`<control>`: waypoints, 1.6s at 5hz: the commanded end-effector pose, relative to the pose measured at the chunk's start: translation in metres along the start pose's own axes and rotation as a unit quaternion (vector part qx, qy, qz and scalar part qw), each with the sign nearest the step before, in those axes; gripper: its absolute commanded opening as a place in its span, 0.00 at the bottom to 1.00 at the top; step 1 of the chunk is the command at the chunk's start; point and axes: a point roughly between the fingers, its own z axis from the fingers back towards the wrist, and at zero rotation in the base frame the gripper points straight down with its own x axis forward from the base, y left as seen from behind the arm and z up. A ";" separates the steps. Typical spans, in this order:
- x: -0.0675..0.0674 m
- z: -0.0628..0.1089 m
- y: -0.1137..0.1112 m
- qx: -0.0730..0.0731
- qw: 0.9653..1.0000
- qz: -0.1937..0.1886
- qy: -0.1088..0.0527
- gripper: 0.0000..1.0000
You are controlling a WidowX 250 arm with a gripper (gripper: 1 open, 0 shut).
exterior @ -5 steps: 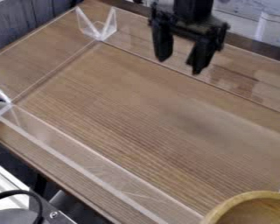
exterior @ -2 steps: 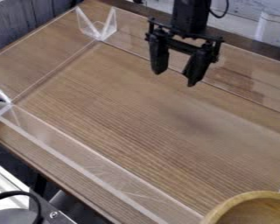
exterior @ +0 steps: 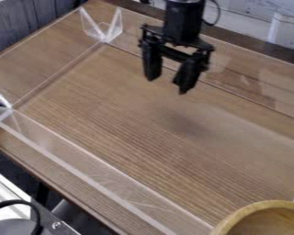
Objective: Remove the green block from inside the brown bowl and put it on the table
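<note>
My gripper (exterior: 169, 76) hangs over the far middle of the table (exterior: 125, 119), pointing straight down. Its two black fingers stand apart and nothing is between them. Only a curved piece of the brown bowl's rim (exterior: 257, 218) and part of the inside show, at the bottom right corner and far from the gripper. The rest of the bowl's inside lies outside the picture, and the green block is out of view.
Low clear plastic walls (exterior: 63, 161) edge the wood-grain top along the left, near and far sides. A clear corner piece (exterior: 103, 27) stands at the far left. Dark cables and metal frame parts (exterior: 21, 216) lie below the near edge.
The gripper has slid to the left across the far side of the table, staying open and pointing down. The bowl has not moved.
</note>
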 end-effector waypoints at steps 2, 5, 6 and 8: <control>0.001 0.038 0.051 -0.019 0.995 0.046 -0.088 1.00; 0.000 0.007 0.055 -0.010 0.992 0.035 -0.122 1.00; 0.001 -0.007 0.055 -0.011 0.994 0.039 -0.103 1.00; 0.006 -0.019 0.056 -0.013 0.994 0.043 -0.098 1.00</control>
